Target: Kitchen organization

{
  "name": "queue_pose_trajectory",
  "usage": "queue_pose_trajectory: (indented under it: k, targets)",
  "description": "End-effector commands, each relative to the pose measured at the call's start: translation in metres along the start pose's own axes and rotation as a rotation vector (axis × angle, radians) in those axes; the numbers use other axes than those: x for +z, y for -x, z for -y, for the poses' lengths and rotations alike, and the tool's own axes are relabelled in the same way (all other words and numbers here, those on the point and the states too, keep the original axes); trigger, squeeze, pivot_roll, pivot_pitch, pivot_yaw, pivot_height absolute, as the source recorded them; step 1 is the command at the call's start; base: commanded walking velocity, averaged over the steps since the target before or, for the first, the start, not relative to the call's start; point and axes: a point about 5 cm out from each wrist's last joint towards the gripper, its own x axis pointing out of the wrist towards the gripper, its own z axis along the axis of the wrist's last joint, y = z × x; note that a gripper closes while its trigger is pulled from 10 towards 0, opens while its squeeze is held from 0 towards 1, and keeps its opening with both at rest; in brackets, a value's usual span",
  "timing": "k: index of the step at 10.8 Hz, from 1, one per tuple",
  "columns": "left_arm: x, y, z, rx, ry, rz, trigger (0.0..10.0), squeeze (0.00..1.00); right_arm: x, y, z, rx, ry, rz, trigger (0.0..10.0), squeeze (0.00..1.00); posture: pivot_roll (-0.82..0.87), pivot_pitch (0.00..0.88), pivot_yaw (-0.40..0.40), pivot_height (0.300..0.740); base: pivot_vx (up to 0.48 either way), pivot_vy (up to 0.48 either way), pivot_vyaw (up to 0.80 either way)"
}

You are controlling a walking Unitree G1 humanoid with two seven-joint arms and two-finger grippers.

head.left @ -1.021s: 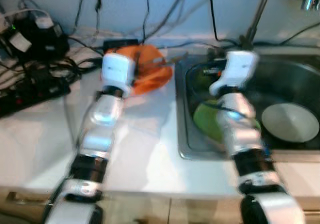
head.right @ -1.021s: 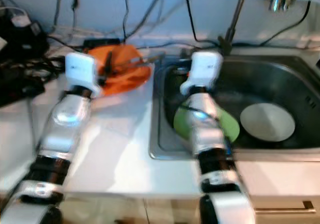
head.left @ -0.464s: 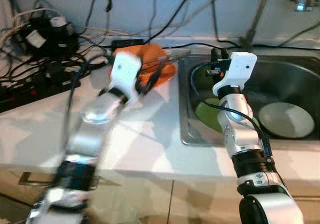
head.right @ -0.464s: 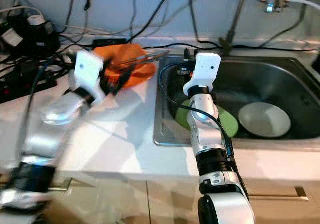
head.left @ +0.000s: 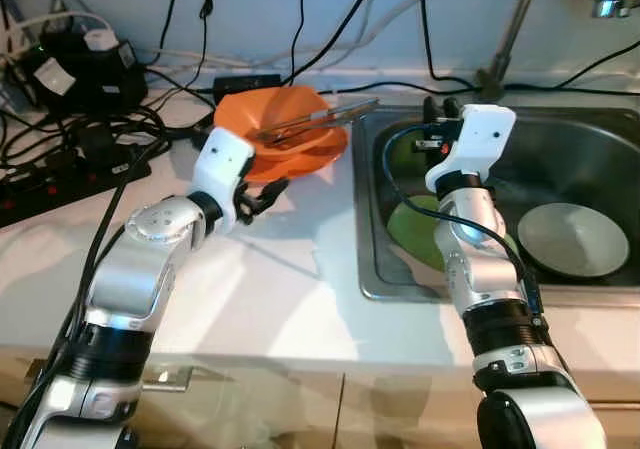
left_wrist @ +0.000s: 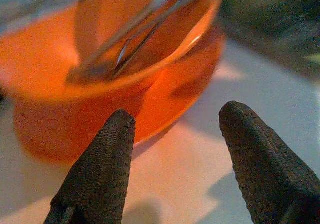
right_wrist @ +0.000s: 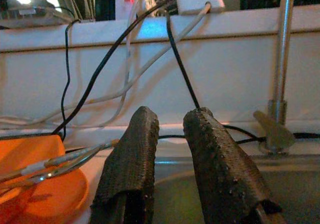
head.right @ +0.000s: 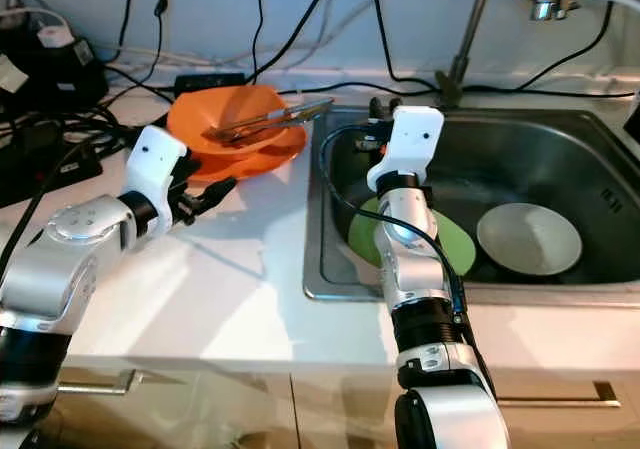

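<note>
Orange bowl (head.left: 290, 129): stands on the white counter (head.left: 270, 289) just short of the sink (head.right: 590, 159) edge, directly ahead of the left gripper (left_wrist: 172, 149); fingers spread wide, holding nothing, the bowl's near wall framed in the gap between the jaws but not touched. Probably lined up for a grasp on the bowl's side or rim. Metal tongs (head.right: 270, 121): lie slanted inside the bowl, handles resting over its rim toward the sink, beyond and above the left jaws; they ride loose, so a tilt of the bowl could tip them out. Right gripper (right_wrist: 167, 169): raised over the far-left corner of the sink, fingers close together with a narrow gap, nothing held, pointing at the back wall and its hanging cables (right_wrist: 115, 49); appears parked clear of the work. Green plate (head.right: 455, 249): flat in the sink bottom, below and behind the right jaws, partly hidden by that arm. White plate (head.right: 528, 239): beside the green one, farther from the jaws. Tap pipe (right_wrist: 280, 64): upright beyond the right jaws.
</note>
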Motion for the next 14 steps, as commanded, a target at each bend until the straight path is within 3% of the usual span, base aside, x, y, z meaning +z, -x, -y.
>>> queue_pose_trajectory:
  k: [1,3,6,10,14]
  targets:
    - [0.002,-0.004,-0.006,0.019,0.021,-0.021,10.0,0.0,0.0,-0.001,0.0,-0.006,-0.008,-0.002,10.0,0.0,0.12,0.001,0.037,0.74,0.0,0.0,0.0]
    - [0.001,-0.027,-0.002,0.044,0.058,-0.044,10.0,0.0,0.0,-0.001,0.001,-0.011,-0.005,-0.002,10.0,0.0,0.1,0.002,0.044,0.74,0.0,0.0,0.0]
    - [0.007,-0.045,-0.003,0.072,0.074,-0.038,10.0,0.0,0.001,0.0,0.002,-0.015,-0.004,0.003,10.0,0.0,0.09,0.005,0.05,0.74,0.0,0.0,0.0]
    - [0.008,-0.064,-0.01,0.15,0.113,-0.05,10.0,0.0,-0.001,0.004,0.001,-0.02,-0.006,0.0,10.0,0.0,0.07,0.0,0.063,0.74,0.0,0.0,0.0]
    - [0.01,-0.077,-0.003,0.145,0.131,-0.067,10.0,0.0,-0.001,0.005,0.001,-0.016,-0.002,0.0,10.0,0.0,0.06,0.0,0.069,0.74,0.0,0.0,0.0]
